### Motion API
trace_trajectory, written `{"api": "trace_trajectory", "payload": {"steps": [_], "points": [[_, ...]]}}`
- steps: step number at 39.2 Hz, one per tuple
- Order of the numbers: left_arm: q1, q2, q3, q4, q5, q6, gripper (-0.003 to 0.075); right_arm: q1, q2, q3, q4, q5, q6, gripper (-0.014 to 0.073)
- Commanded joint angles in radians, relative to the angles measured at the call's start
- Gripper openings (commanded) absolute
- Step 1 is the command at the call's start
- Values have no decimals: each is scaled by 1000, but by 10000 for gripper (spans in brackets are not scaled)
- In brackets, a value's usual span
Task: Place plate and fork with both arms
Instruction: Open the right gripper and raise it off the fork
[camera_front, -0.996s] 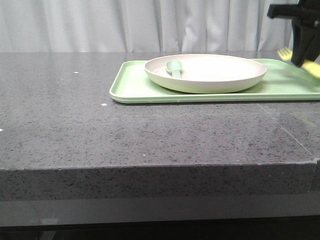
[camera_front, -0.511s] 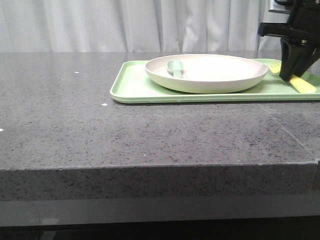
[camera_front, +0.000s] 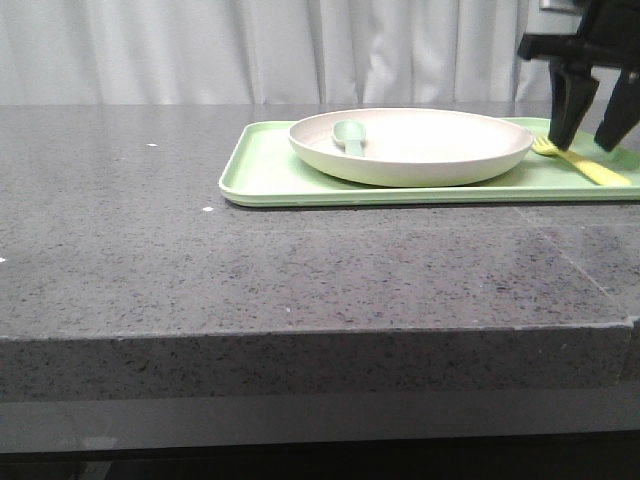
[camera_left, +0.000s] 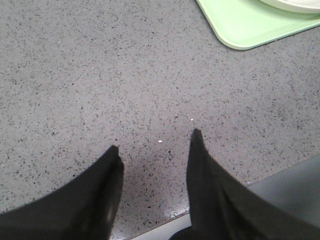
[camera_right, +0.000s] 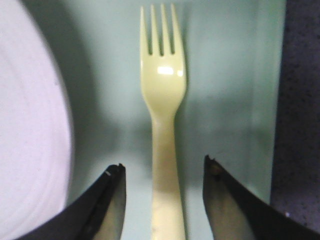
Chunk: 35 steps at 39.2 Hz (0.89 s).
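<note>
L gripper spread, empty, over bare counter nr front edge. Plate on tray, far-right area. Fork flat on tray's R end beside plate; R gripper wide, straddling it, not touching. Both look placed; only retreat left.

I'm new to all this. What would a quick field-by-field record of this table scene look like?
tray: light green, on the grey table
plate: cream, on the tray
spoon: pale green, in the plate
fork: yellow, flat on the tray beside the plate, not gripped
right gripper: open, fingers either side of the fork handle
left gripper: open, over bare table, holding nothing
</note>
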Motion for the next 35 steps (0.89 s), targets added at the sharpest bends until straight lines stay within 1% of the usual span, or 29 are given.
{"api": "trace_trajectory", "payload": {"steps": [1, 7, 14, 23, 35], "points": [[2, -5, -26, -17, -41, -3, 305, 10, -132, -28, 9, -7, -9, 394], [2, -5, -26, -17, -29, -3, 305, 66, -251, 23, -2, -9, -51, 394], [2, -5, -26, -17, -23, -3, 305, 137, -458, 187, -59, -46, -53, 394], [2, -5, -26, -17, -23, -3, 305, 147, -688, 402, -78, -97, -53, 394], [2, -5, -26, -17, -23, -3, 305, 147, -994, 673, -88, -221, -53, 394]]}}
